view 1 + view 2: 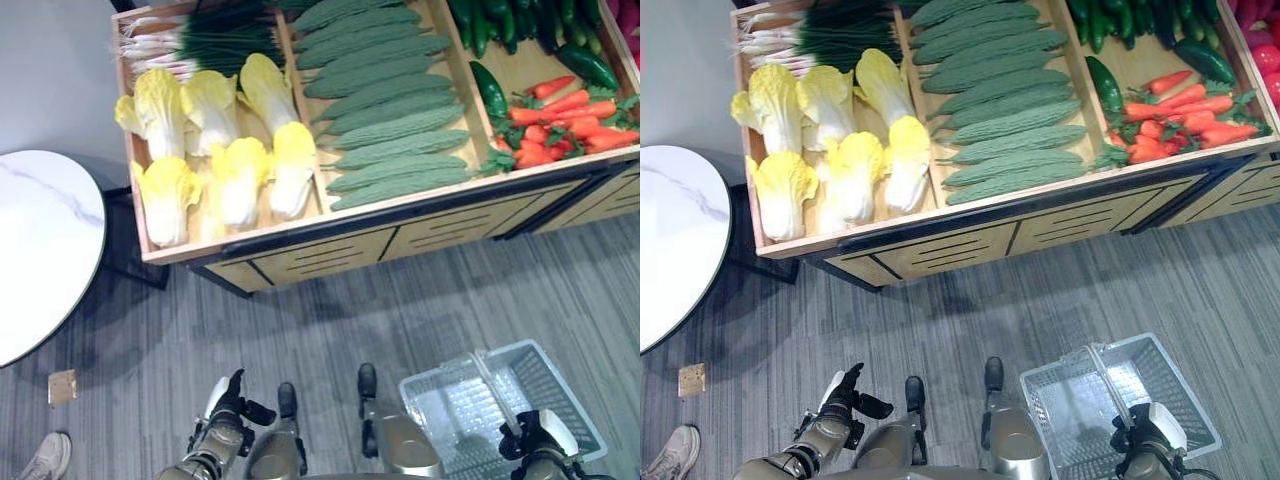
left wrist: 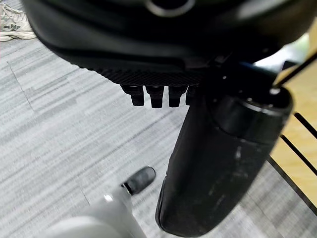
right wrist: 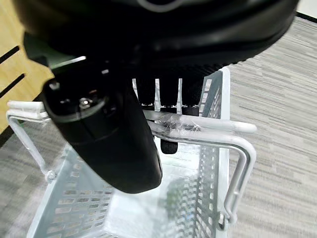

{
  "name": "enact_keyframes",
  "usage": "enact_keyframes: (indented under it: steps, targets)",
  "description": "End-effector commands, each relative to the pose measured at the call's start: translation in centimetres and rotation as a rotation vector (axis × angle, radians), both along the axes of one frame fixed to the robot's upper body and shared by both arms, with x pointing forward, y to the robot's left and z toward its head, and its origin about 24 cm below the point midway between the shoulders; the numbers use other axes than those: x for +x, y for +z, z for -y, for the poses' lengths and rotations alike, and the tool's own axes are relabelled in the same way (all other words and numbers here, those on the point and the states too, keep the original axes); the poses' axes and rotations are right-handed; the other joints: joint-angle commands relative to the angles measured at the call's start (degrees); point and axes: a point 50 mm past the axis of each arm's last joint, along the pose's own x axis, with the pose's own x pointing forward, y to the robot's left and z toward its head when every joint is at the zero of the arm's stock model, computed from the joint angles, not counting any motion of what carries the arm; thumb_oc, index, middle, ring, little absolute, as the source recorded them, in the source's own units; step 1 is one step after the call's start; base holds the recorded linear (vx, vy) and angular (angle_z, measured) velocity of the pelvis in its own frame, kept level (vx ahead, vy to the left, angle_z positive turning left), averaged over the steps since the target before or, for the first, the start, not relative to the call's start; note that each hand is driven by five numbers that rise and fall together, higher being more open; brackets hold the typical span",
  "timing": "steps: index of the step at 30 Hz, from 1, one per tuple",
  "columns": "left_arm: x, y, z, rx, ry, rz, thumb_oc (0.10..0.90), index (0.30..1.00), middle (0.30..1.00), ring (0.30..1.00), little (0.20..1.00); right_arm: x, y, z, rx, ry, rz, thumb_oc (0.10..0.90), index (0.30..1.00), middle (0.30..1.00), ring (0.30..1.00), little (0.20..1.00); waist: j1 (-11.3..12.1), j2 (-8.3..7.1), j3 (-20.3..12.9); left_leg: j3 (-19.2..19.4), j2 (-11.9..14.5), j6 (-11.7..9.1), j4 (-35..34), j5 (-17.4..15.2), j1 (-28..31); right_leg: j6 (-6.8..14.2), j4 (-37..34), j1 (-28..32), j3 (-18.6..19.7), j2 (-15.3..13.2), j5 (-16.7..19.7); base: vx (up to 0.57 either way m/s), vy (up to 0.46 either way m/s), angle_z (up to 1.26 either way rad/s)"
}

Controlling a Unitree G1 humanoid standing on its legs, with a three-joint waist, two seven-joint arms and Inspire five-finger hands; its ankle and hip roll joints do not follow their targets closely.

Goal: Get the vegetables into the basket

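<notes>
The vegetables lie in a wooden display stand (image 1: 300, 250) with divided compartments. Along its left end, pale yellow cabbages (image 1: 215, 140) fill the front of one compartment, with green onions (image 1: 195, 40) at the back edge behind them. The next compartment holds a row of bumpy green gourds (image 1: 385, 110) stacked from front to back. To the right of that, orange carrots (image 1: 560, 120) with green tops lie at the front edge, a dark green cucumber (image 1: 488, 88) just beside them, and dark green peppers (image 1: 500, 20) at the back.

The basket (image 1: 450, 400), a pale wire one with a swing handle (image 3: 198, 126), is held above the grey floor (image 1: 400, 300) in front of the stand, well apart from the vegetables and holding none of them. The right hand (image 1: 535, 435) is at the basket's near rim, and its fingers (image 3: 168, 94) are curled round the handle in the right wrist view.

The left hand (image 1: 228, 400) hangs over the floor to the left of the basket, fingers relaxed and holding nothing.

A round white tabletop (image 1: 40, 250) sits left of the stand. A person's shoe (image 1: 45, 457) shows on the floor near it.
</notes>
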Motion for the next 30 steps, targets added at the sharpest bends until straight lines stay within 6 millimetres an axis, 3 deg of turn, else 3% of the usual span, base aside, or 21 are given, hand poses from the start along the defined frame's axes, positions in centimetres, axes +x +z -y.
enact_keyframes:
  steps: [1, 6, 8, 9, 10, 15, 16, 18, 20, 22, 25, 27, 28, 29, 30]
  targets:
    - [-6.4, 0.0, -7.4, 0.082, 0.231, -0.100, 0.900, 1.000, 1.000, 1.000, 1.000, 0.7, -1.2, -3.2, 0.252, -0.005, 0.066, 0.400, 0.300, 0.300, 0.300, 0.300, 5.71, -9.76, -6.78, -2.64, 0.65, -1.10, 0.03, -2.19, -1.23, 8.03, -4.50, 4.93, 4.39, -7.09, -1.13, -0.01, 0.005, 0.06]
    - [-6.1, 0.3, -7.8, 0.090, 0.298, -0.059, 0.900, 1.000, 1.000, 1.000, 1.000, 0.7, -0.9, -2.9, 0.249, -0.015, 0.094, 0.400, 0.300, 0.300, 0.300, 0.300, 5.51, -9.54, -6.20, -3.00, 1.51, -1.94, 0.03, -1.16, -1.86, 7.82, -4.50, 4.66, 3.33, -6.60, -1.29, -0.04, -0.059, 0.07]
    - [-7.2, 0.4, -8.6, 0.049, 0.520, -0.008, 0.900, 1.000, 1.000, 1.000, 1.000, 0.2, -1.0, -2.7, 0.249, -0.034, 0.087, 0.400, 0.300, 0.300, 0.300, 0.300, 5.76, -9.43, -6.33, -3.02, 1.97, -2.30, 0.03, -0.84, -1.92, 7.67, -4.50, 4.66, 3.44, -6.33, -1.39, -0.01, -0.043, 0.02]
    - [-7.2, 0.4, -8.7, 0.049, 0.521, -0.008, 0.900, 1.000, 1.000, 1.000, 1.000, 0.2, -1.0, -2.7, 0.249, -0.033, 0.087, 0.400, 0.300, 0.300, 0.300, 0.300, 5.71, -9.42, -6.30, -3.04, 1.98, -2.31, 0.03, -0.86, -1.87, 7.67, -4.50, 4.73, 3.41, -6.33, -1.42, 0.00, 0.000, 0.00]
    - [-7.9, 0.9, -9.7, 0.028, 0.724, 0.085, 0.900, 1.000, 1.000, 1.000, 1.000, -0.3, -1.1, -2.6, 0.248, -0.052, 0.087, 0.400, 0.300, 0.300, 0.300, 0.300, 5.85, -9.23, -6.24, -3.29, 2.07, -2.34, 0.03, -0.98, -1.38, 7.64, -4.50, 5.31, 3.14, -6.37, -1.59, 0.00, 0.000, 0.00]
    - [-8.7, 1.5, -11.1, -0.028, 0.976, 0.223, 0.900, 1.000, 1.000, 1.000, 1.000, -0.9, -1.2, -2.8, 0.262, -0.057, 0.089, 0.400, 0.300, 0.300, 0.300, 0.300, 5.44, -9.01, -6.82, -3.01, 2.24, -2.44, 0.03, -1.12, -0.96, 7.74, -4.50, 5.46, 3.14, -6.52, -1.53, 0.03, 0.008, 0.05]
    - [-2.4, 3.8, -10.6, -0.142, 0.998, 0.477, 0.900, 1.000, 1.000, 1.000, 1.000, -0.3, -1.0, -2.9, 0.254, -0.007, 0.090, 0.400, 0.300, 0.300, 0.300, 0.300, 4.23, -8.85, -7.16, -2.27, 2.42, -2.50, 0.03, -1.26, -0.40, 7.79, -4.50, 5.48, 3.77, -6.49, -1.35, 0.05, 0.031, 0.02]
    - [-3.4, 3.0, -10.2, -0.118, 1.076, 0.431, 0.900, 1.000, 1.000, 1.000, 1.000, -0.1, -1.1, -3.1, 0.237, 0.015, 0.074, 0.400, 0.300, 0.300, 0.300, 0.300, 3.66, -9.12, -7.33, -1.65, 2.58, -2.54, 0.03, -1.63, 0.21, 7.77, -4.50, 5.54, 4.24, -6.36, -1.43, 0.06, 0.030, 0.00]
    - [-5.0, 3.2, -12.1, -0.015, 1.155, 0.391, 0.900, 1.000, 1.000, 1.000, 1.000, -0.2, -1.3, -3.6, 0.236, 0.042, 0.052, 0.400, 0.300, 0.300, 0.300, 0.300, 2.78, -9.66, -8.02, -0.51, 2.80, -2.74, 0.03, -2.38, 1.34, 7.80, -4.50, 5.68, 5.30, -6.14, -1.57, 0.10, 0.035, -0.25]
    - [-4.8, 4.9, -14.5, 0.138, 1.177, 0.404, 0.900, 1.000, 1.000, 1.000, 1.000, 0.2, -1.3, -4.1, 0.222, 0.115, 0.057, 0.400, 0.300, 0.300, 0.300, 0.300, 1.63, -10.40, -8.95, 0.76, 3.12, -3.04, 0.03, -3.27, 2.68, 7.98, -4.50, 5.93, 6.64, -5.92, -1.72, 0.10, 0.020, -0.45]
    - [-2.4, 7.5, -16.2, 0.276, 1.107, 0.508, 0.900, 1.000, 1.000, 1.000, 1.000, 0.6, -1.1, -4.4, 0.200, 0.167, 0.076, 0.400, 0.300, 0.300, 0.300, 0.300, 0.89, -10.75, -9.58, 1.58, 3.15, -3.26, 0.03, -3.74, 3.49, 8.10, -4.50, 6.22, 7.47, -5.76, -1.83, 0.05, 0.004, -0.35]
    - [0.0, 8.9, -15.9, 0.306, 1.006, 0.596, 0.900, 1.000, 1.000, 1.000, 1.000, 0.9, -0.8, -4.3, 0.189, 0.176, 0.096, 0.400, 0.300, 0.300, 0.300, 0.300, 0.78, -10.73, -9.60, 1.62, 3.16, -3.32, 0.03, -3.78, 3.64, 8.20, -4.50, 6.32, 7.39, -5.80, -1.81, 0.04, -0.005, -0.05]
    - [3.9, 13.1, -15.9, 0.361, 0.861, 0.837, 0.900, 1.000, 1.000, 1.000, 1.000, 1.0, -0.6, -4.0, 0.171, 0.179, 0.106, 0.400, 0.300, 0.300, 0.300, 0.300, 0.76, -10.63, -9.46, 1.36, 3.12, -3.33, 0.03, -3.76, 3.74, 8.34, -4.50, 6.35, 7.25, -5.85, -1.83, 0.00, 0.000, 0.00]
    - [3.9, 13.1, -15.9, 0.362, 0.861, 0.837, 0.900, 1.000, 1.000, 1.000, 1.000, 1.0, -0.6, -4.0, 0.171, 0.179, 0.106, 0.400, 0.300, 0.300, 0.300, 0.300, 0.77, -10.63, -9.45, 1.36, 3.12, -3.33, 0.03, -3.77, 3.76, 8.34, -4.50, 6.38, 7.24, -5.85, -1.84, 0.00, 0.000, 0.00]
    - [4.7, 14.3, -15.8, 0.367, 0.849, 0.906, 0.900, 1.000, 1.000, 1.000, 1.000, 1.2, -0.5, -4.1, 0.172, 0.189, 0.115, 0.400, 0.300, 0.300, 0.300, 0.300, 0.68, -10.62, -9.44, 1.37, 3.08, -3.33, 0.03, -3.81, 3.82, 8.41, -4.50, 6.34, 7.33, -5.83, -1.86, 0.00, 0.000, 0.00]
